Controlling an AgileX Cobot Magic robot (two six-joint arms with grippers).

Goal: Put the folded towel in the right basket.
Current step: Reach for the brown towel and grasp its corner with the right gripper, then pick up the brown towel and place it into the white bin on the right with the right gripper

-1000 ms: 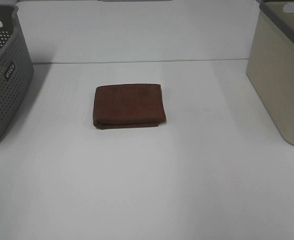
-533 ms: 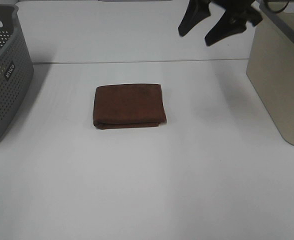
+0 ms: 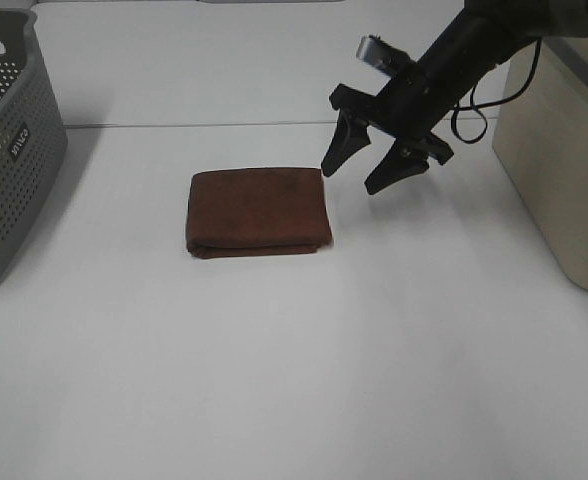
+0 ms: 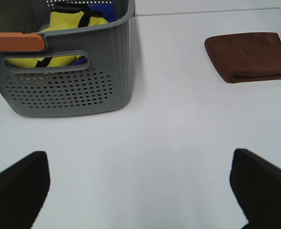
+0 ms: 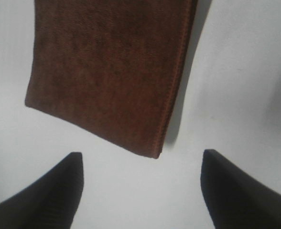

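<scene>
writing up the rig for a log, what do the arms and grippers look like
The right gripper is black, with two long fingers tapering to points, a pale block mounted behind them and a thin black cable looping off the black arm. Of the left gripper only two dark blunt fingertips show.

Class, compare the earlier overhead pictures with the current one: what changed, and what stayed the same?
The right end effector entered from the upper right and moved down-left toward the folded towel, open and empty. The towel, grey basket and beige right basket stayed put.
</scene>
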